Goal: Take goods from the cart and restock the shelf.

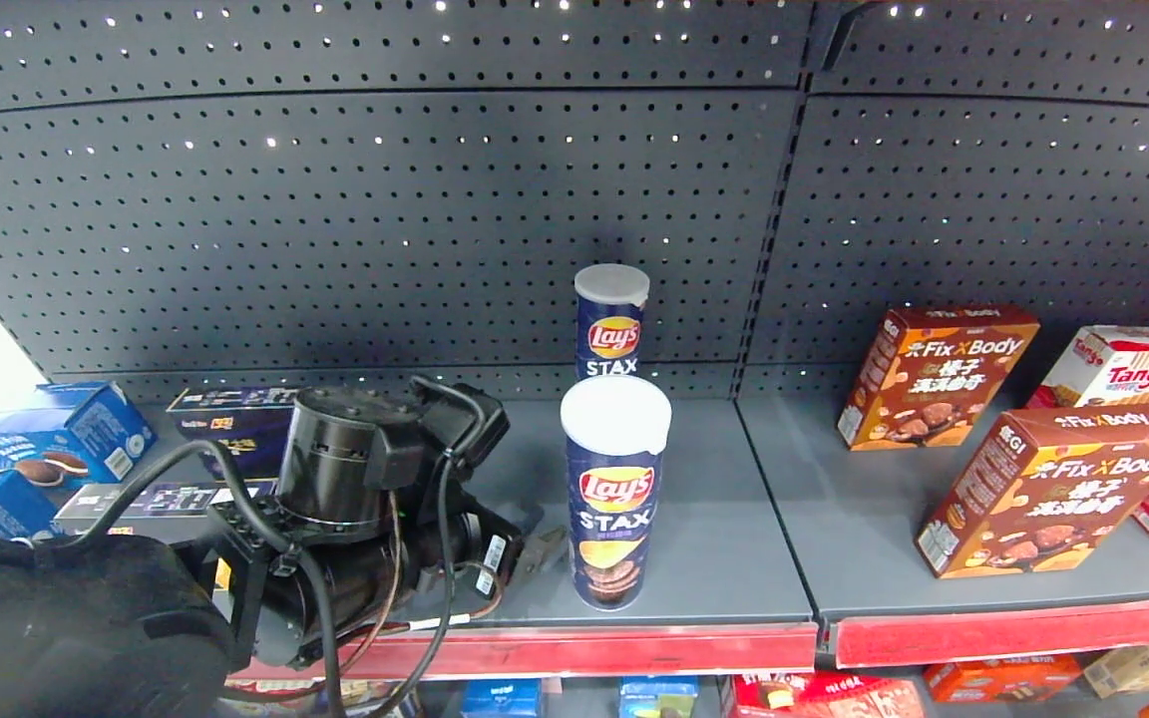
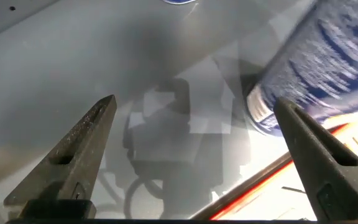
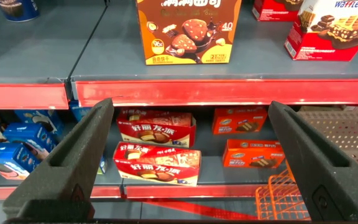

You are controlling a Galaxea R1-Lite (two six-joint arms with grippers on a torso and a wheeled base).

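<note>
Seemingly the can (image 1: 614, 499) stands shelved; left gripper (image 2: 194, 106), just left of it, and right gripper (image 3: 188, 106) have fingers (image 2: 86, 143) spread, empty; cart next.

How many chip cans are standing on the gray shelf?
2. One chip can stands near the red front edge of the shelf, right of the arm. The other chip can stands straight behind it, by the back wall. More could be hidden behind the arm.
</note>
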